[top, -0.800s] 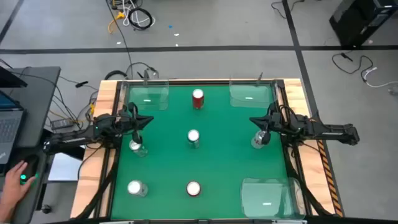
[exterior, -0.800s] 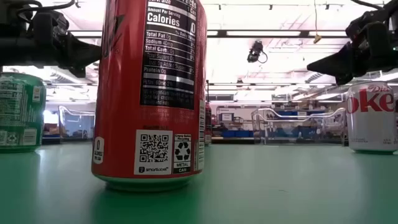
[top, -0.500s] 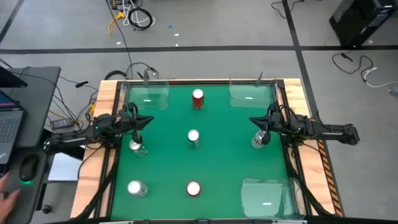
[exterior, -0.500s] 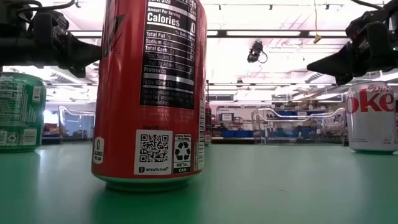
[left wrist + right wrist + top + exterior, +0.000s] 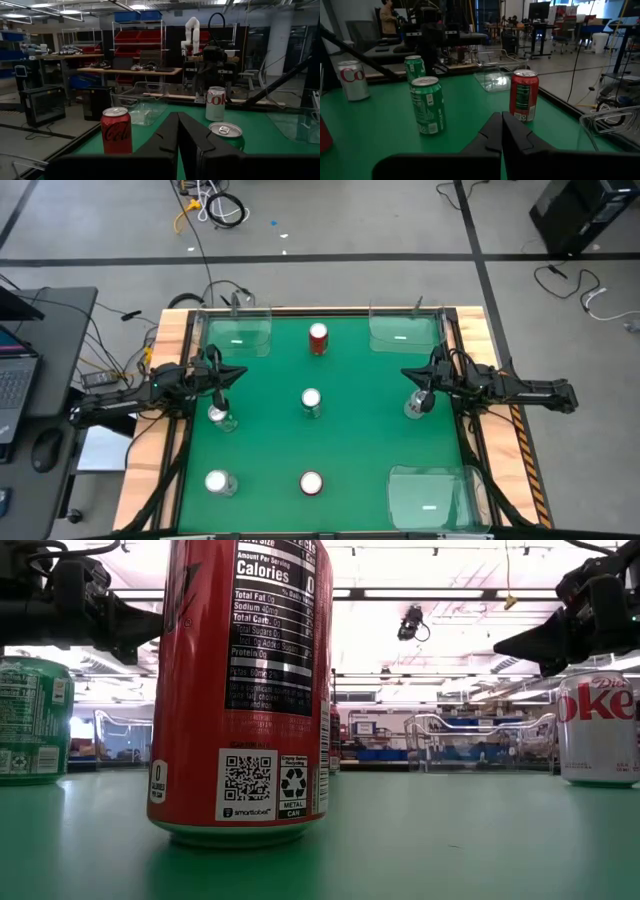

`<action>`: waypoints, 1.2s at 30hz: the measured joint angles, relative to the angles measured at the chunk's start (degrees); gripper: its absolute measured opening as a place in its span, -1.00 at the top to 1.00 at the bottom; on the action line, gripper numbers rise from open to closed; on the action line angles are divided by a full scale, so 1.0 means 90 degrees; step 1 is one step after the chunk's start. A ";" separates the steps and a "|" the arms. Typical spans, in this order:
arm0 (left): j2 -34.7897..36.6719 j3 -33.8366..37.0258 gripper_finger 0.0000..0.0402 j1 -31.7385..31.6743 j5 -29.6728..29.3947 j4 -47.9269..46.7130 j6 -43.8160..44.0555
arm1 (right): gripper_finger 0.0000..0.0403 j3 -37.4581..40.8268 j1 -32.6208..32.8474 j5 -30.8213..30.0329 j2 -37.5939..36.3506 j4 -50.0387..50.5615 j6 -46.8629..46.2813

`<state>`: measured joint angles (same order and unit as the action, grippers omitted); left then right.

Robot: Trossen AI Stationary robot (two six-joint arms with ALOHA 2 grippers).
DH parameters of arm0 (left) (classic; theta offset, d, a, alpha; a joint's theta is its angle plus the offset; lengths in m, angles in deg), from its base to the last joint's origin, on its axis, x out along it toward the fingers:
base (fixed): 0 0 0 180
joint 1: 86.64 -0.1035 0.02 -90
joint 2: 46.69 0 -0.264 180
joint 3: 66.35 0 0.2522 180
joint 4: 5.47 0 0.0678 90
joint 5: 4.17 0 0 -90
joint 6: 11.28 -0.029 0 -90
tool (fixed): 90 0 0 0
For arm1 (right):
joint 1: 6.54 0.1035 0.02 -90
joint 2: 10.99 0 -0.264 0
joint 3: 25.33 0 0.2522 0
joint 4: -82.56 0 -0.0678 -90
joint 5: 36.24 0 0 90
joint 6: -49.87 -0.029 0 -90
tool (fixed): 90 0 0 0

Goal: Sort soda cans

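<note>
While both tools hover shut, 6 cans (image 5: 311, 402) stand apart.

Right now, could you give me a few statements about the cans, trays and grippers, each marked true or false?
1. All six soda cans stand upright on the green table. True.
2. One red can already sits inside a clear tray. False: it stands on the mat between the two far trays.
3. The left gripper is shut and holds nothing. True.
4. The right gripper is clamped on the silver can. False: it is shut and empty, with that can beside it.
5. A green can stands near the middle of the table. True.
</note>
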<state>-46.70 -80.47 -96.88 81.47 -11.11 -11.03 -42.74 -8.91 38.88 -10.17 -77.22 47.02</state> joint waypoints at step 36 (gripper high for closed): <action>0.0000 0.0000 0.93 0.0002 0.0015 0.0603 0.0036 | 1.00 0.0002 -0.0001 -0.0001 0.0002 -0.0044 0.0000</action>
<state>-46.70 -80.47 -96.85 81.60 -5.68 -10.70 -42.73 -8.92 38.87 -10.15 -77.61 47.03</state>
